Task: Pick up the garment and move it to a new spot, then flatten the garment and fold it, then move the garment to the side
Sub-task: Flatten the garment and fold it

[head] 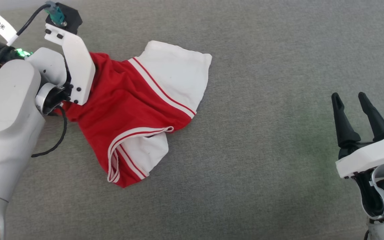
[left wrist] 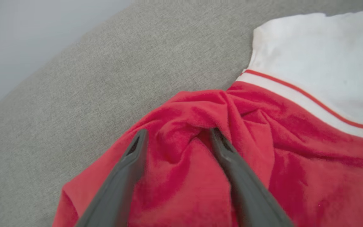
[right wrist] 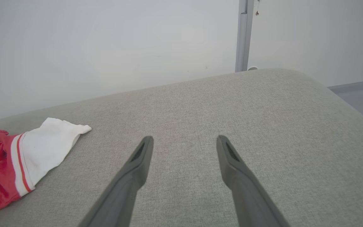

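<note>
Crumpled garment (head: 128, 110) on grey surface (head: 262, 150); right gripper (head: 348, 96) apart, fingers spread

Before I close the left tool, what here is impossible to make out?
- Head view: the left arm covers the garment's left part.
- Left wrist view: bunched fabric between the left tool's spread fingers hides whether the tips reach the grey surface.
- Right wrist view: the frame's left edge cuts off most of the garment.
</note>
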### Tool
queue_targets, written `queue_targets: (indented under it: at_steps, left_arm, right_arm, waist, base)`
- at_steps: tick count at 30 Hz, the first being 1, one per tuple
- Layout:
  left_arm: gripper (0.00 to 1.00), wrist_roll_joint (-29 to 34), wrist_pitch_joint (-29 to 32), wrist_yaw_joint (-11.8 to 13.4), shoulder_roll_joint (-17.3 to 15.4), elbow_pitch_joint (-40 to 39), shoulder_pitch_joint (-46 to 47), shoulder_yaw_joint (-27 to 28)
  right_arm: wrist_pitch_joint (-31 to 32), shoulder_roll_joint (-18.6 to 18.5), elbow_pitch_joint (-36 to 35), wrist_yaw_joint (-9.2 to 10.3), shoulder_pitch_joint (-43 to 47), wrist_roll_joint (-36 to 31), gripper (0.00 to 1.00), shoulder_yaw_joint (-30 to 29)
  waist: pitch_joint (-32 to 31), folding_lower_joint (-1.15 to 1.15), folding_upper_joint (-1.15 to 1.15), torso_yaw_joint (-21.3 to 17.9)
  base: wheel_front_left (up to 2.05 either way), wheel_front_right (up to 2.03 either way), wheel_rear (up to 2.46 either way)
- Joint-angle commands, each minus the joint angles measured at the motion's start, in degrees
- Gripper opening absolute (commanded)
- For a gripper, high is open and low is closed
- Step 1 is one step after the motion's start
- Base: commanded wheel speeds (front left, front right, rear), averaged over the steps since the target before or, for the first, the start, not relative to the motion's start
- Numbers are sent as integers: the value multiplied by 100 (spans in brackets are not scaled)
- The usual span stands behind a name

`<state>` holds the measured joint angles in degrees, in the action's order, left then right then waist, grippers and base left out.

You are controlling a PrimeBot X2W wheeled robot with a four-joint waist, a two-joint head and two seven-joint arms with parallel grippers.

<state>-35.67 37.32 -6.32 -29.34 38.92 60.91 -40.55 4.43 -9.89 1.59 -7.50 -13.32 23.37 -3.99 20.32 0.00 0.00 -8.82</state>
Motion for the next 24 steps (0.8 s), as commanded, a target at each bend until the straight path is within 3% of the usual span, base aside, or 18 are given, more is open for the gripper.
queue_targets:
  at_steps: [1, 7, 13, 20, 24]
  left_arm:
    - [100, -86, 37, -2, 10, -41, 47, 47]
    - [100, -313, 311, 162, -14, -604, -200, 123]
    - [100, -415, 244, 532, -137, -1770, -729, 214]
    - [100, -216, -533, 978, -293, -3114, -1606, 286]
    - [100, -44, -1320, 1237, -334, -3535, -2053, 454]
  right_arm:
    - [-55, -11, -3, 2, 21, -12, 100, -21]
    - [-20, -34, 7, 1, 85, -41, 100, -107]
    - [72, -79, -55, 2, 125, -77, 100, -81]
    - [223, -142, -171, 2, 127, -223, 100, 6]
    - [371, -249, -231, 2, 12, -230, 100, 108]
  waist:
    - [-46, 0, 0, 70]
    - [-205, 0, 0, 330]
    - [-361, 0, 0, 615]
    - [-507, 0, 0, 1017]
    - [-544, 0, 0, 1269]
  base:
    - [0, 0, 0]
    - [0, 0, 0]
    - [0, 0, 0]
    - [0, 0, 0]
    - [0, 0, 0]
